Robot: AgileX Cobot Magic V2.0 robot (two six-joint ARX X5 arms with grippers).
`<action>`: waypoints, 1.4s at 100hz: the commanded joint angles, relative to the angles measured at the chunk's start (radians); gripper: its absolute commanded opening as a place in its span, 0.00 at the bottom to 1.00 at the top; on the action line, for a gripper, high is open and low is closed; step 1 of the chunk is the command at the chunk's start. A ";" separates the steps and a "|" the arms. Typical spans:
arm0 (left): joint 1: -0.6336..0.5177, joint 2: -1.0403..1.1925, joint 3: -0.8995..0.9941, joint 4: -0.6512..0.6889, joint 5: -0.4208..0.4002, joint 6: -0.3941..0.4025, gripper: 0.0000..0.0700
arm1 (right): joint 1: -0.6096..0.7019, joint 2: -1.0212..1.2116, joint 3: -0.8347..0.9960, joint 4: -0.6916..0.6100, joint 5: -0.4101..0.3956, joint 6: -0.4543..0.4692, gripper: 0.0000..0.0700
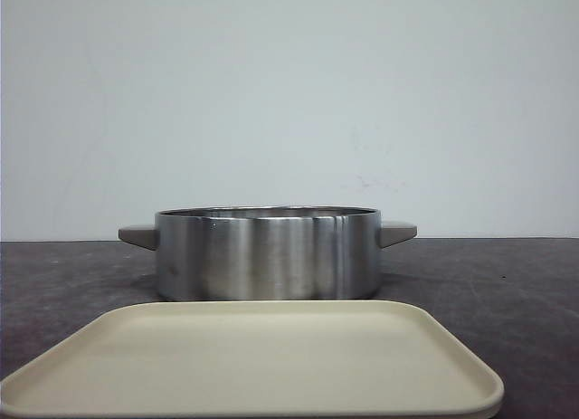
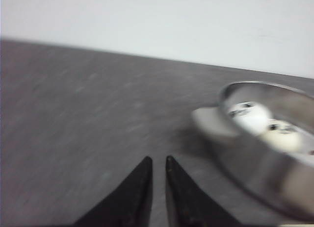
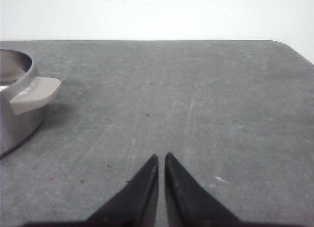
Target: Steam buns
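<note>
My left claw point(image 2: 158, 164) hangs low over bare dark desk point(image 2: 83, 114) to the left of the pot, fingers drawn together with only a thin slit between them and nothing held. Just beyond it, the steel pot point(image 1: 267, 253) stands in the middle of the desk, a pale handle on each side, and through the left wrist view I can make out at least two white buns point(image 2: 267, 126) with black face marks lying inside; the picture is blurred, so I cannot count the rest. In front of the pot, the cream tray point(image 1: 253, 360) lies bare, with no bun on it. On the right, my right claw point(image 3: 161, 162) sits over open desk beside the pot's right handle point(image 3: 34, 93), likewise pinched closed and empty. I judge the loading step to be finished or nearly so, since the tray carries nothing. The next move probably calls for covering the pot or backing away, but no lid shows in any view, so I cannot say where one would come from.
</note>
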 commanded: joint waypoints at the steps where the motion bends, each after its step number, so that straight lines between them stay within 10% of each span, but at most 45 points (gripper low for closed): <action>1: 0.029 -0.047 -0.017 -0.008 0.000 -0.036 0.00 | 0.003 0.000 -0.003 0.010 0.002 -0.008 0.03; 64: 0.166 -0.181 -0.017 -0.223 0.007 0.232 0.00 | 0.003 0.000 -0.003 0.010 0.005 -0.008 0.03; 140: 0.196 -0.180 -0.017 -0.219 0.007 0.215 0.00 | 0.003 0.000 -0.003 0.010 0.005 -0.008 0.03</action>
